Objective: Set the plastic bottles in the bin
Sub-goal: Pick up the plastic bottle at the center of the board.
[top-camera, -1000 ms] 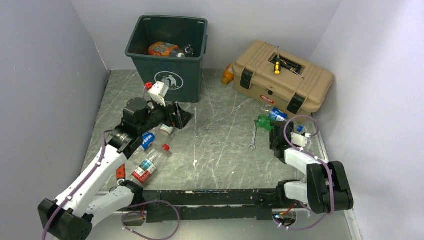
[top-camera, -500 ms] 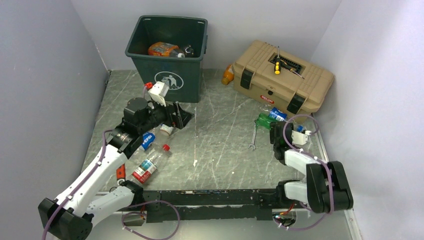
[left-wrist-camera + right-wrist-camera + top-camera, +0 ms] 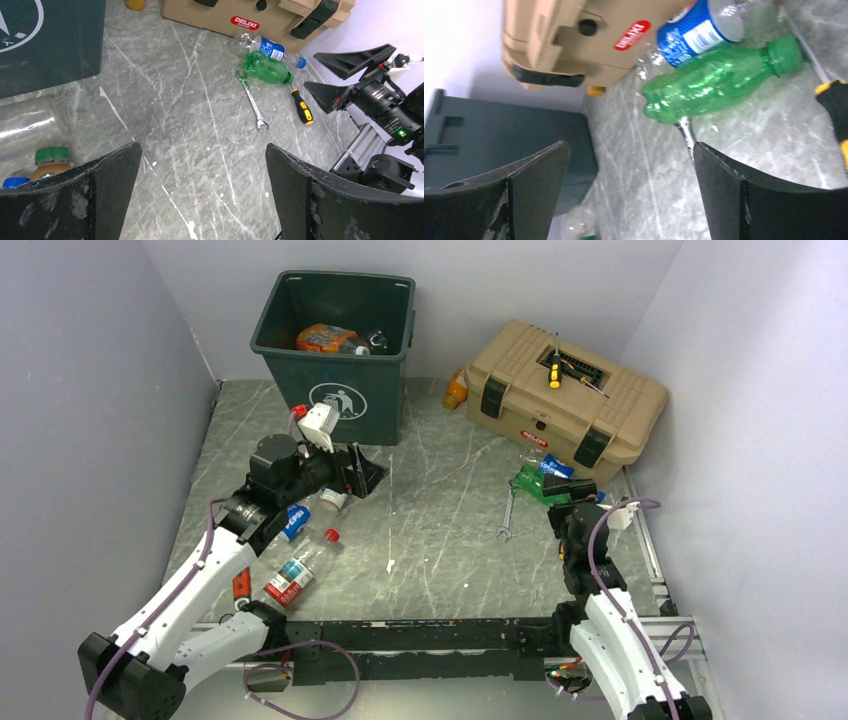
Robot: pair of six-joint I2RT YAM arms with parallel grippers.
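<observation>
The dark green bin (image 3: 385, 360) stands at the back left with an orange-labelled bottle (image 3: 325, 337) inside. A green bottle (image 3: 528, 483) (image 3: 719, 80) and a clear blue-labelled bottle (image 3: 555, 468) (image 3: 701, 25) lie before the toolbox. My right gripper (image 3: 572, 498) (image 3: 631, 145) hovers just short of them, open and empty. My left gripper (image 3: 365, 472) (image 3: 202, 147) is open and empty over bare table in front of the bin. More bottles lie under the left arm: a Pepsi one (image 3: 295, 520), a red-labelled one (image 3: 298, 570) and a small one (image 3: 333, 499). An orange bottle (image 3: 456, 390) lies left of the toolbox.
A tan toolbox (image 3: 520, 370) sits at the back right with a yellow-handled screwdriver (image 3: 554, 375) on top. A wrench (image 3: 507, 515) (image 3: 252, 102) and another screwdriver (image 3: 302, 107) (image 3: 836, 100) lie by the green bottle. Walls close in on both sides.
The right arm has swung its elbow inward and down, and its gripper has risen. The left arm has not moved.
</observation>
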